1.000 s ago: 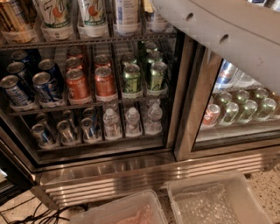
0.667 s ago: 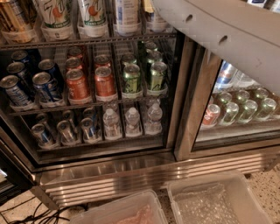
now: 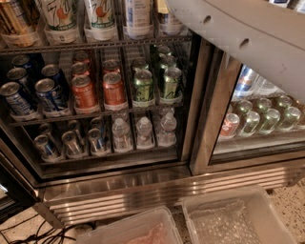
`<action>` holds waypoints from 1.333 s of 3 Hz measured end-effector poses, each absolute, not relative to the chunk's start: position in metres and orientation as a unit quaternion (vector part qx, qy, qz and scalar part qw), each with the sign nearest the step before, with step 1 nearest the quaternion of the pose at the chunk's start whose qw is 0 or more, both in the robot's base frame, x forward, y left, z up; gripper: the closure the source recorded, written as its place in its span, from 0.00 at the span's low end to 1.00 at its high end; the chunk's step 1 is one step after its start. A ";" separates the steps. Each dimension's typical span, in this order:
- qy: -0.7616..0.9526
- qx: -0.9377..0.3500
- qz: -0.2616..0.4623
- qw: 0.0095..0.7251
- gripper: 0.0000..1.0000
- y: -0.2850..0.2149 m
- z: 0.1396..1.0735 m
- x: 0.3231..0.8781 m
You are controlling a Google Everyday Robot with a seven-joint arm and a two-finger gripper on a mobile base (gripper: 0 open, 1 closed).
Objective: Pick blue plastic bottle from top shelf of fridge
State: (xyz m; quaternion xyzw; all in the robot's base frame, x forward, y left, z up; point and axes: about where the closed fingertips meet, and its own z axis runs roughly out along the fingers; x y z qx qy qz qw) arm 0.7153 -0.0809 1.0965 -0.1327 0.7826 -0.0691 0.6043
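The fridge (image 3: pixel 143 188) stands open on the left side, with its steel base panel below. The top shelf (image 3: pixel 95 45) is a dark wire rack at the upper edge of the view. On it the lower part of the blue plastic bottle (image 3: pixel 138 16) shows, with a pale blue-and-white label, between tall white cans (image 3: pixel 101 14) and a darker bottle (image 3: pixel 167 19). My white arm (image 3: pixel 248 43) crosses the upper right and runs up out of the picture above the bottle. The gripper is out of view beyond the top edge.
Blue (image 3: pixel 47 93), orange (image 3: pixel 86 93) and green (image 3: pixel 143 86) soda cans fill the middle rack. Small water bottles (image 3: pixel 143 133) and cans stand on the lower rack. The right glass door (image 3: pixel 257 119) is shut over more cans. Two clear plastic bins (image 3: pixel 238 219) and cables (image 3: pixel 28 233) lie on the floor.
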 end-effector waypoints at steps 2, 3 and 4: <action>0.785 -0.139 -0.054 0.602 1.00 -0.077 1.103 0.711; 0.784 -0.146 -0.037 0.602 1.00 -0.073 1.116 0.705; 0.785 -0.150 -0.027 0.600 1.00 -0.071 1.125 0.701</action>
